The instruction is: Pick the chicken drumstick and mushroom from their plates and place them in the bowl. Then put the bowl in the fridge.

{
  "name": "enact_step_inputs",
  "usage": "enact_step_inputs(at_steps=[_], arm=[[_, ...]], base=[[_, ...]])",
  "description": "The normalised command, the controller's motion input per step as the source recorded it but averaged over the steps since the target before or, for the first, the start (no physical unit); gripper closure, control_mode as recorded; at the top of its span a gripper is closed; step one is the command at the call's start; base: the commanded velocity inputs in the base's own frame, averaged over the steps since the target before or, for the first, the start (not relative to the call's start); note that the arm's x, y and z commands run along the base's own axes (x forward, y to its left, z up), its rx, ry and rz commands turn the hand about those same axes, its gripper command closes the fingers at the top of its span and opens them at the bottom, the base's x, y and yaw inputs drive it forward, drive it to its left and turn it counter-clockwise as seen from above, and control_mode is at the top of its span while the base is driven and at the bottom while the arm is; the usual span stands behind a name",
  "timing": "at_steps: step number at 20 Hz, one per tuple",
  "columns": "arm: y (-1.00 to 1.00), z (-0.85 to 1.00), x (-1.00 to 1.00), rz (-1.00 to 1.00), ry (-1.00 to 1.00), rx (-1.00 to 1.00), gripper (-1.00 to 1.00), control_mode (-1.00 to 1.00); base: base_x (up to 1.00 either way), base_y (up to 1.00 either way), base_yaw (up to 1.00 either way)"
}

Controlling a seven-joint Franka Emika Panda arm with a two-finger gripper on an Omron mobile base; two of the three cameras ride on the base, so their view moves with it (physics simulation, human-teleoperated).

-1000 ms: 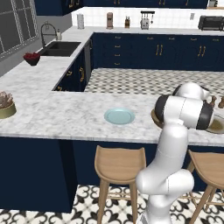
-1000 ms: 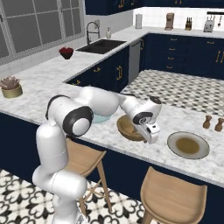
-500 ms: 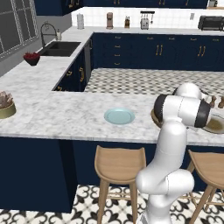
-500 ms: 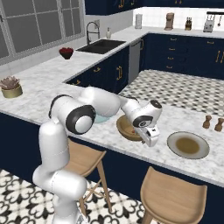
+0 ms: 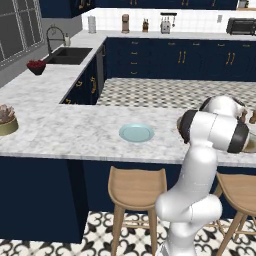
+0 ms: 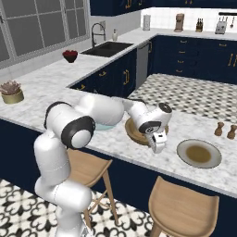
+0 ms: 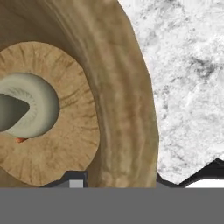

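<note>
The wooden bowl (image 7: 124, 109) stands on the marble counter, and its thick wall runs up between my fingertips. My gripper (image 7: 119, 179) is shut on that wall, one fingertip (image 7: 75, 178) inside the bowl and the other outside. In the bowl lies the pale mushroom (image 7: 43, 98), with an orange sliver of the chicken drumstick (image 7: 19, 140) showing under it. From the right base the gripper (image 6: 157, 141) hangs over the near rim of the bowl (image 6: 135, 133). The light blue plate (image 5: 136, 133) and the grey-rimmed plate (image 6: 199, 153) are bare. The fridge is out of view.
Two pepper mills (image 6: 225, 130) stand behind the grey-rimmed plate. Wooden stools (image 6: 183, 208) sit under the counter's near edge. A potted plant (image 6: 12, 92) is at the far left, with a dark red bowl (image 6: 70, 55) by the sink (image 6: 109, 46).
The jaws have closed from wide open onto the bowl's wall. The hand has sunk slightly; the bowl has shifted slightly, and the plates have not moved.
</note>
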Motion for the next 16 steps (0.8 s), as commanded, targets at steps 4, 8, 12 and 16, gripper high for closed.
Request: enact_step_inputs(at_steps=[4, 8, 12, 16], arm=[[0.53, 0.87, -0.74, -0.08, -0.02, 0.00, 1.00, -1.00], [0.65, 0.85, -0.54, -0.10, 0.02, -0.03, 1.00, -1.00], [0.69, 0.54, -0.63, -0.12, 0.00, -0.05, 1.00, -1.00], [0.69, 0.64, -0.68, -0.05, 0.00, -0.01, 1.00, -1.00]], base=[[0.00, 0.00, 0.00], [0.00, 0.00, 0.00], [0.00, 0.00, 0.00], [0.00, 0.00, 0.00]])
